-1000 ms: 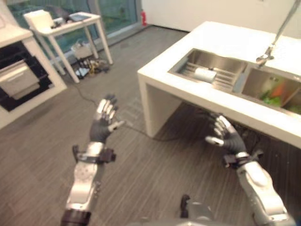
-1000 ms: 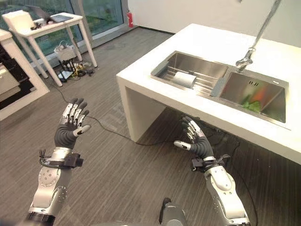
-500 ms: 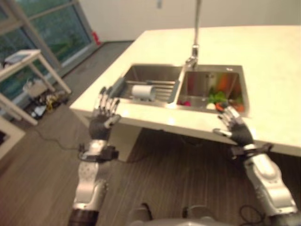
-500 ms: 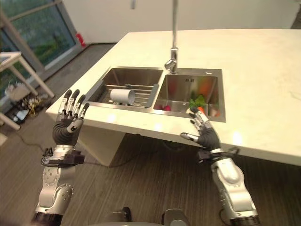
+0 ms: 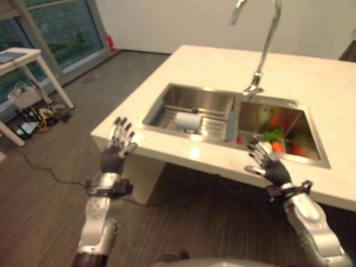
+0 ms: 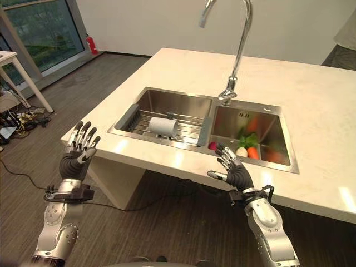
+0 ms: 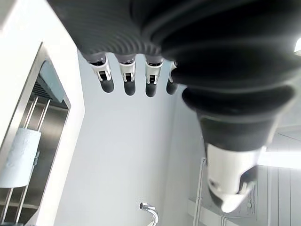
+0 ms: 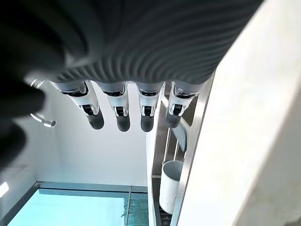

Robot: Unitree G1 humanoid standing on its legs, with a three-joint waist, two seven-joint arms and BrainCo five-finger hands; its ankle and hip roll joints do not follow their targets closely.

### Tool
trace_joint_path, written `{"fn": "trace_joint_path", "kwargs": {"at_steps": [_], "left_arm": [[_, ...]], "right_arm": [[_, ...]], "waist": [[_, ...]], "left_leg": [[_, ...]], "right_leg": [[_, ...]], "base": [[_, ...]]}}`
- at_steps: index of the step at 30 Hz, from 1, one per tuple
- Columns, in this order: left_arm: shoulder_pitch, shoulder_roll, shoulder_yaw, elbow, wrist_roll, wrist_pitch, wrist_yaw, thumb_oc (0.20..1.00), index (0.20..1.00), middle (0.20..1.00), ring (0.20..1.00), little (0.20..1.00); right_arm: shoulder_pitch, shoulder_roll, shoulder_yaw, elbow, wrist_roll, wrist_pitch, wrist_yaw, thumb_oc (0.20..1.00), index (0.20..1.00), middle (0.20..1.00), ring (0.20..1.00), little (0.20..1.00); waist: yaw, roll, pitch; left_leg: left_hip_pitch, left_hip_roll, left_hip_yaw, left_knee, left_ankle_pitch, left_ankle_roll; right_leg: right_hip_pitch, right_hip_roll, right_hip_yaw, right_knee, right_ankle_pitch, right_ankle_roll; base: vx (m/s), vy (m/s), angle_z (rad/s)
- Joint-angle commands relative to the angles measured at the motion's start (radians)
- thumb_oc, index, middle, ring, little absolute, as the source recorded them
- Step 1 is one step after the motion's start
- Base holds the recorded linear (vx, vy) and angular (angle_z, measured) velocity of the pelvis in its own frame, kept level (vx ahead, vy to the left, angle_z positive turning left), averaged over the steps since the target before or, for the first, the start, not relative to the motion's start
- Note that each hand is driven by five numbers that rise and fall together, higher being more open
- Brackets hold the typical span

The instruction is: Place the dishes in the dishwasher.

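Observation:
A white cup (image 6: 163, 126) lies on its side on the wire rack (image 6: 139, 119) in the left basin of a steel double sink set in a white counter (image 6: 311, 111). It also shows as the cup (image 7: 19, 157) past my left hand's fingers and as the cup (image 8: 170, 186) past my right hand's. My left hand (image 6: 78, 156) is raised in front of the counter's near left corner, open and holding nothing. My right hand (image 6: 236, 173) is up at the counter's front edge below the right basin, open and holding nothing.
The right basin holds vegetables (image 6: 250, 147), a carrot and greens among them. A tall curved tap (image 6: 236, 55) rises behind the sink. A white table (image 5: 22, 55) stands at the far left, with loose items (image 5: 33, 114) on the floor under it.
The camera has swung and come nearer, so the sink now lies straight ahead. Both hands stay raised and open, now at the counter's front edge.

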Motion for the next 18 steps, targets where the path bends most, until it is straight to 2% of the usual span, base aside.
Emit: {"fn": "trace_joint_path", "kwargs": {"at_steps": [1, 2, 4, 6, 7, 8, 12, 13, 14, 15, 16, 17, 18], "left_arm": [[-0.02, 0.029, 0.055, -0.101, 0.079, -0.06, 0.029, 1.0, 1.0, 1.0, 1.0, 1.0], [-0.027, 0.035, 0.056, -0.096, 0.064, -0.045, 0.035, 1.0, 1.0, 1.0, 1.0, 1.0], [-0.035, 0.03, 0.048, -0.084, 0.058, -0.034, 0.03, 1.0, 1.0, 1.0, 1.0, 1.0], [-0.031, 0.018, 0.037, -0.089, 0.088, -0.036, 0.029, 1.0, 1.0, 1.0, 1.0, 1.0], [-0.028, 0.016, 0.035, -0.091, 0.099, -0.037, 0.037, 1.0, 1.0, 1.0, 1.0, 1.0], [-0.025, 0.023, 0.033, -0.095, 0.129, -0.05, 0.083, 1.0, 1.0, 1.0, 1.0, 1.0], [-0.034, 0.012, 0.037, -0.099, 0.077, -0.035, 0.1, 1.0, 1.0, 1.0, 1.0, 1.0], [-0.034, 0.007, 0.032, -0.098, 0.057, -0.029, 0.104, 1.0, 1.0, 1.0, 1.0, 1.0], [-0.025, -0.003, 0.022, -0.093, 0.012, -0.024, 0.097, 1.0, 1.0, 1.0, 1.0, 1.0], [-0.022, -0.009, 0.013, -0.095, 0.001, -0.024, 0.093, 1.0, 1.0, 1.0, 1.0, 1.0], [-0.018, -0.014, 0.003, -0.091, 0.002, -0.039, 0.086, 1.0, 1.0, 1.0, 1.0, 1.0], [-0.012, -0.015, -0.001, -0.091, 0.014, -0.049, 0.099, 1.0, 1.0, 1.0, 1.0, 1.0], [-0.013, -0.012, 0.0, -0.091, 0.009, -0.044, 0.101, 1.0, 1.0, 1.0, 1.0, 1.0]], "right_arm": [[-0.07, 0.026, -0.015, 0.001, -0.015, -0.056, -0.021, 1.0, 1.0, 1.0, 1.0, 1.0], [-0.065, 0.02, -0.018, 0.003, -0.005, -0.053, -0.019, 1.0, 1.0, 1.0, 1.0, 1.0], [-0.057, 0.017, -0.028, 0.006, 0.007, -0.057, -0.02, 1.0, 1.0, 1.0, 1.0, 1.0], [-0.067, 0.02, -0.028, 0.012, 0.018, -0.062, -0.021, 1.0, 1.0, 1.0, 1.0, 1.0], [-0.076, 0.022, -0.024, 0.015, 0.018, -0.059, -0.021, 1.0, 1.0, 1.0, 1.0, 1.0], [-0.09, 0.014, -0.013, 0.024, 0.004, -0.058, -0.039, 1.0, 1.0, 1.0, 1.0, 1.0], [-0.104, 0.017, -0.007, 0.025, 0.003, -0.067, -0.065, 1.0, 1.0, 1.0, 1.0, 1.0], [-0.099, 0.019, -0.005, 0.025, 0.001, -0.07, -0.07, 1.0, 1.0, 1.0, 1.0, 1.0], [-0.084, 0.015, -0.011, 0.03, -0.008, -0.078, -0.075, 1.0, 1.0, 1.0, 1.0, 1.0], [-0.078, 0.011, -0.013, 0.03, -0.006, -0.083, -0.076, 1.0, 1.0, 1.0, 1.0, 1.0], [-0.073, 0.006, -0.014, 0.034, -0.012, -0.091, -0.08, 1.0, 1.0, 1.0, 1.0, 1.0], [-0.07, -0.001, -0.017, 0.034, -0.017, -0.091, -0.083, 1.0, 1.0, 1.0, 1.0, 1.0], [-0.07, -0.003, -0.02, 0.035, -0.017, -0.09, -0.087, 1.0, 1.0, 1.0, 1.0, 1.0]], "waist": [[0.001, 0.006, 0.033], [-0.008, -0.001, 0.033], [-0.02, -0.021, 0.028], [-0.024, -0.035, 0.025], [-0.023, -0.034, 0.024], [-0.024, -0.034, 0.01], [-0.02, -0.033, -0.005], [-0.021, -0.032, -0.003], [-0.021, -0.037, 0.009], [-0.018, -0.05, 0.016], [-0.018, -0.058, 0.032], [-0.021, -0.056, 0.042], [-0.022, -0.056, 0.045]], "left_leg": [[0.043, 0.037, -0.068, 0.053, -0.093, -0.015], [0.045, 0.03, -0.068, 0.053, -0.096, -0.019], [0.047, 0.004, -0.069, 0.053, -0.1, -0.02], [0.057, -0.019, -0.063, 0.053, -0.117, -0.019], [0.061, -0.018, -0.061, 0.053, -0.12, -0.02], [0.066, -0.012, -0.052, 0.053, -0.121, -0.026], [0.068, 0.015, -0.009, 0.053, -0.11, -0.042], [0.076, 0.019, -0.001, 0.053, -0.09, -0.051], [0.088, 0.029, 0.021, 0.053, 0.023, -0.084], [0.098, 0.023, 0.029, 0.053, 0.083, -0.097], [0.073, 0.022, 0.04, 0.143, 0.109, -0.11], [0.031, 0.042, 0.05, 0.201, 0.125, -0.119], [0.02, 0.06, 0.062, 0.188, 0.129, -0.118]], "right_leg": [[0.002, 0.038, -0.057, -0.078, 0.256, 0.001], [-0.011, 0.065, -0.049, -0.108, 0.229, 0.001], [-0.061, 0.085, -0.019, -0.108, 0.177, 0.003], [-0.125, 0.071, -0.023, -0.108, 0.177, 0.015], [-0.129, 0.071, -0.017, -0.108, 0.171, 0.012], [-0.126, 0.091, 0.023, -0.108, 0.152, 0.001], [-0.098, 0.101, 0.033, -0.108, 0.122, -0.012], [-0.089, 0.106, 0.037, -0.108, 0.111, -0.019], [-0.071, 0.109, 0.05, -0.108, 0.094, -0.035], [-0.066, 0.096, 0.057, -0.108, 0.091, -0.042], [-0.062, 0.085, 0.062, -0.108, 0.09, -0.051], [-0.06, 0.082, 0.057, -0.108, 0.093, -0.056], [-0.056, 0.08, 0.052, -0.108, 0.091, -0.056]], "base": [[0.11, -0.009, -0.34], [0.11, -0.076, -0.42], [0.11, -0.149, -0.26], [0.14, -0.231, -0.02], [0.21, -0.378, 0.16], [0.2, -0.366, 0.16], [0.15, -0.309, 0.01], [0.18, -0.352, -0.24], [0.17, -0.345, -0.22], [0.14, -0.331, -0.02], [0.08, -0.213, 0.01], [0.05, -0.145, 0.09], [0.1, -0.048, 0.03]]}}
